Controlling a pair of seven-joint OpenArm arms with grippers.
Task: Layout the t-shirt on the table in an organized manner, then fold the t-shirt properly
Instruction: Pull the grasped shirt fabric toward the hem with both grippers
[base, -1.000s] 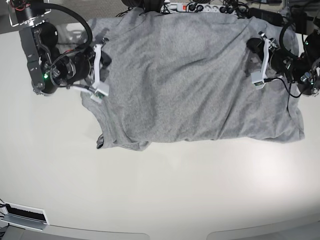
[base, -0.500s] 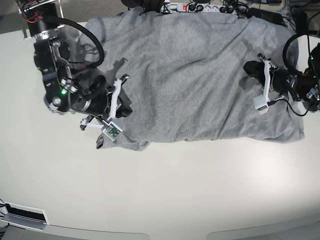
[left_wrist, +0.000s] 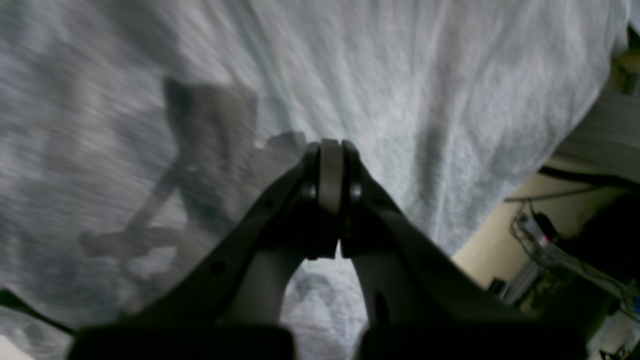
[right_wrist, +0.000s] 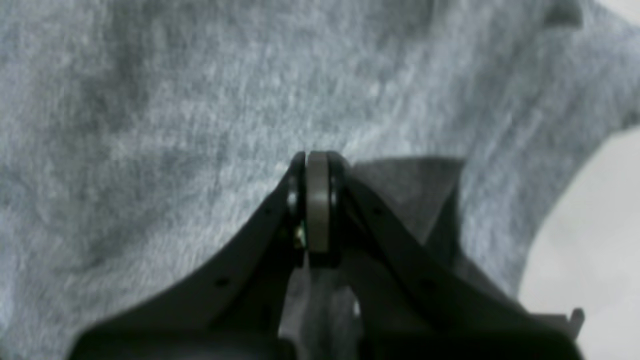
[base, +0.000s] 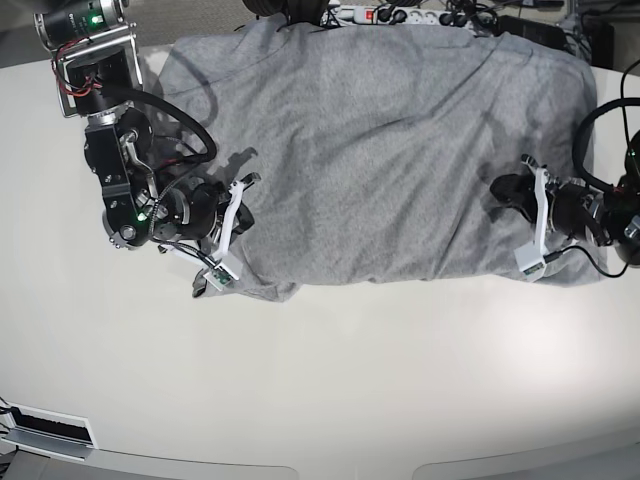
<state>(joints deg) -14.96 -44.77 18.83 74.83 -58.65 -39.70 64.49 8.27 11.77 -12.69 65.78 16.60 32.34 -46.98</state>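
Two claws, left claw (left_wrist: 330, 165) and right claw (right_wrist: 316, 180), pressed together over the spread t-shirt (base: 380, 150).

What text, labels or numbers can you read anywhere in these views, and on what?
None readable.
The t-shirt shows only plain grey cloth in all three views; no lettering is on the side that shows.
The table is unmarked.
The arms and the clutter beyond the far edge show no legible marks.

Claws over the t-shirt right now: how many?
2. The right claw is over the t-shirt near its edge on the base view's left; the left claw is over its opposite end. Both look shut in the wrist views.
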